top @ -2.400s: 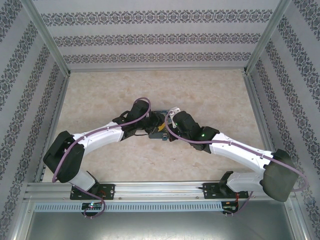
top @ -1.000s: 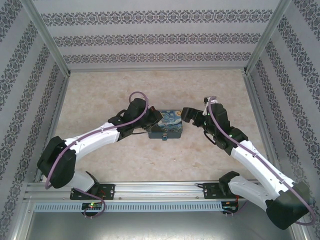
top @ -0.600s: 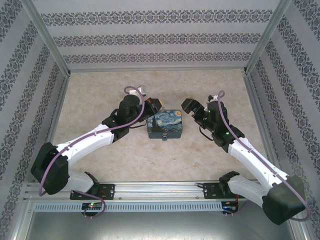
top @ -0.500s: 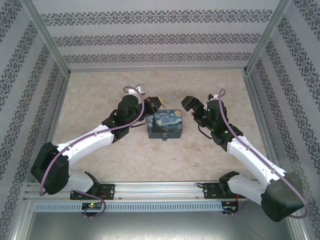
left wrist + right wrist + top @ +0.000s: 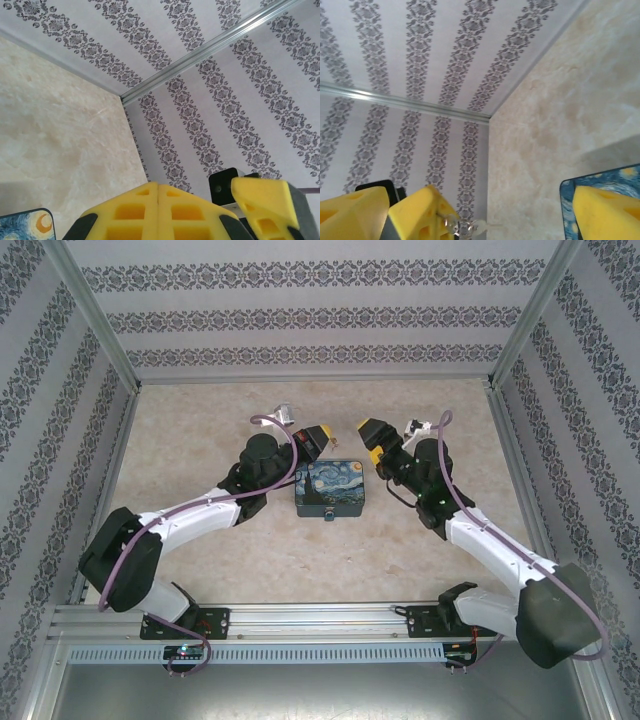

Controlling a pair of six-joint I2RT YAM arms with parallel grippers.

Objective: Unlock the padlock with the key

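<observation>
On the marbled table [image 5: 200, 430], the padlock [image 5: 328, 517] sits at the box's [image 5: 332, 488] 6 o'clock edge, so tiny that the shut left claw [image 5: 318, 435] or open right claw [image 5: 372, 438] might knock it askew.

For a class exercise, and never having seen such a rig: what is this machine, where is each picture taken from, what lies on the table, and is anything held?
These are two robot arms bolted at the near edge of a table. One picture looks down from above; the other two come from cameras on the wrists, so yellow fingers show at the bottom. On the table sits a box printed with a starry-night painting, with a tiny teal padlock at its near side. The left gripper is shut; whether it pinches the key is too small to tell. The right gripper is open and holds nothing.
</observation>
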